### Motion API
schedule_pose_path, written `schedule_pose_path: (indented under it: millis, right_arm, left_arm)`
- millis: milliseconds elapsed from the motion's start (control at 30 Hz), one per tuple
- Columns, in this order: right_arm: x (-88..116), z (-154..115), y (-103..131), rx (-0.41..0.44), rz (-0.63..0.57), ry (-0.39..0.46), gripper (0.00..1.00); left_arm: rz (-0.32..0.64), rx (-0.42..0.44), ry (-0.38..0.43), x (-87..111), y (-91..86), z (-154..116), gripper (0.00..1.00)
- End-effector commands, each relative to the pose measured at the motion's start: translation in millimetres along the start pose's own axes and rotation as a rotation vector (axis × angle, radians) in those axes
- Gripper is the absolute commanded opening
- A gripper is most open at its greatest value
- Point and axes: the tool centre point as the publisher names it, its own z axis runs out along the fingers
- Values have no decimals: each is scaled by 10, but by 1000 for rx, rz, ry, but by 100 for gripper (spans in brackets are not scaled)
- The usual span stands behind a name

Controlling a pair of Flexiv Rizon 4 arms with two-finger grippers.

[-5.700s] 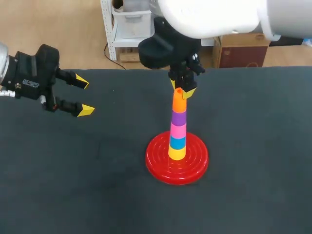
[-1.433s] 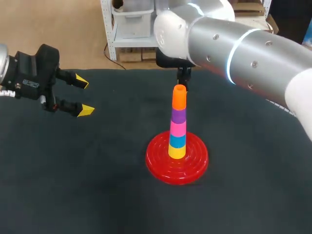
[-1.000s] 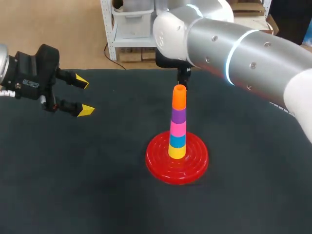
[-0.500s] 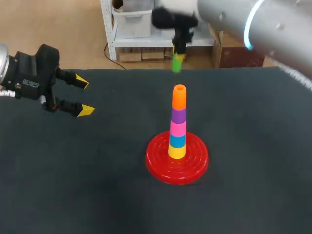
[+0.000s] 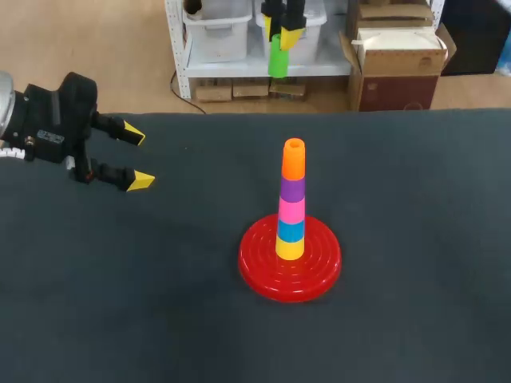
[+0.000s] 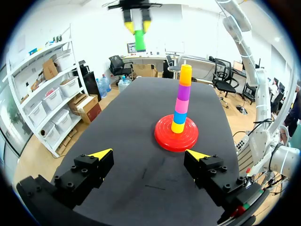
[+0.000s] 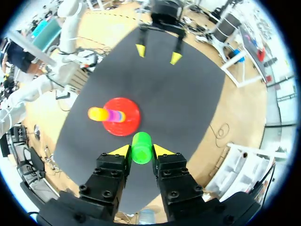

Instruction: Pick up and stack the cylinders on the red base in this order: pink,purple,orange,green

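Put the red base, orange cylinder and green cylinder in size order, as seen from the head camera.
1. red base, clearly largest.
2-3. orange cylinder and green cylinder look alike. The green one is held up in the right hand, maybe nearer the camera, so no ranking.

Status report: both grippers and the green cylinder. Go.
Right gripper shut on green cylinder, raised high. Left gripper open, off to the side. Orange cylinder topmost over red base, nothing blocking.

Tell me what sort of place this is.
Most likely a robot manipulation test bench. A dark-covered table carries a red base with a stack of coloured cylinders. The open left pincer hangs over the table, and the right pincer holds a green cylinder high above it.
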Motion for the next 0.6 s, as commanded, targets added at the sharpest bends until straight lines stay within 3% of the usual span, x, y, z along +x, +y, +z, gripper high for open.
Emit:
schedule_pose_path:
  millis: [33,133,233,600]
  right_arm:
    - [12,36,688,238,9,-45,0]
    - [154,17,660,279,96,-43,0]
    - [154,17,660,279,96,-43,3]
    - [154,17,660,279,96,-43,0]
  left_arm:
    - [3,-1,-5,20,-1,4,100]
    - [3,-1,-5,20,-1,4,100]
    - [3,-1,-5,20,-1,4,100]
    - [3,-1,-5,20,-1,4,100]
